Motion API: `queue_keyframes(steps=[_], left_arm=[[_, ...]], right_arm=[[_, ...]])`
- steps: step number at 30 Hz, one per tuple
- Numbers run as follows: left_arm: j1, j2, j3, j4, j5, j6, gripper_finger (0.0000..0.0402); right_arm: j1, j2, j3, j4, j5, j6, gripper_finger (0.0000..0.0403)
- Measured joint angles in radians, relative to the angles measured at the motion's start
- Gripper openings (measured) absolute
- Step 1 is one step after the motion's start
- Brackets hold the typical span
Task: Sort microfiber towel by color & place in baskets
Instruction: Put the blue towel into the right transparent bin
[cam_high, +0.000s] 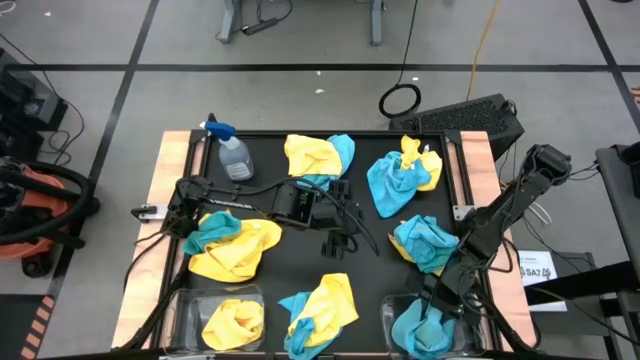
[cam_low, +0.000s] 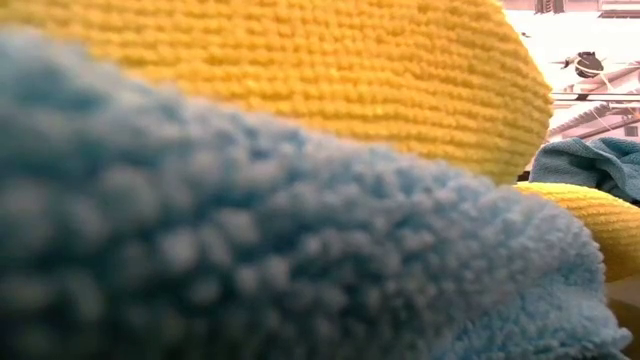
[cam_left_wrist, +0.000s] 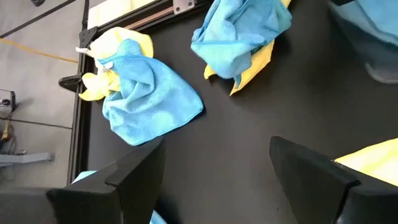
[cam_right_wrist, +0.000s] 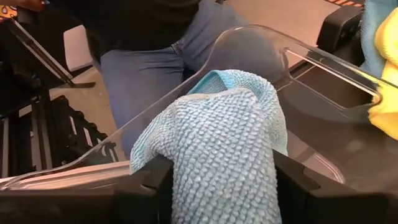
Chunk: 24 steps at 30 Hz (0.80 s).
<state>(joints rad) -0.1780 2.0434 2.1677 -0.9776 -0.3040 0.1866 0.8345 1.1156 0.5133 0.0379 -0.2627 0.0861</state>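
Mixed yellow and turquoise microfiber towels lie in heaps on the black table (cam_high: 300, 265), among them heaps at the far middle (cam_high: 320, 158), far right (cam_high: 400, 175), left (cam_high: 235, 245), right (cam_high: 425, 242) and near middle (cam_high: 320, 312). The near left basket (cam_high: 190, 305) holds a yellow towel (cam_high: 232, 322). A blue towel (cam_high: 420, 335) is in the near right basket (cam_high: 388, 312). My right gripper (cam_high: 432, 312) is open over that basket, with the blue towel (cam_right_wrist: 217, 137) between its fingers. My left gripper (cam_left_wrist: 217, 162) hangs open over bare table at the middle. My right gripper comes slanting down from the table's right into the near right basket. The bunched top of the blue towel (cam_right_wrist: 211, 162) fills the gap between its fingers and lies against both inner sides. Whether it is still gripped I cannot tell. The towel's lower part is in view.
A clear spray bottle with a blue trigger (cam_high: 234, 155) lies at the far left of the table. A person in jeans (cam_right_wrist: 155, 56) sits just beyond the basket's clear rim (cam_right_wrist: 261, 34). The low view is blocked by a yellow towel (cam_low: 300, 70) and a blue one (cam_low: 250, 250).
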Motion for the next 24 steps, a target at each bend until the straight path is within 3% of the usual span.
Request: queue_keyframes(steps=[11, 24], left_arm=[[-0.036, 0.039, 0.0, 0.204, 0.248, 0.035, 0.0294], [-0.138, 0.245, 0.0, 0.603, 0.303, 0.062, 0.0294]], right_arm=[[0.0, 0.0, 0.0, -0.015, -0.001, 0.025, 0.0167], [0.002, -0.001, 0.0, -0.087, -0.017, 0.06, 0.0166]])
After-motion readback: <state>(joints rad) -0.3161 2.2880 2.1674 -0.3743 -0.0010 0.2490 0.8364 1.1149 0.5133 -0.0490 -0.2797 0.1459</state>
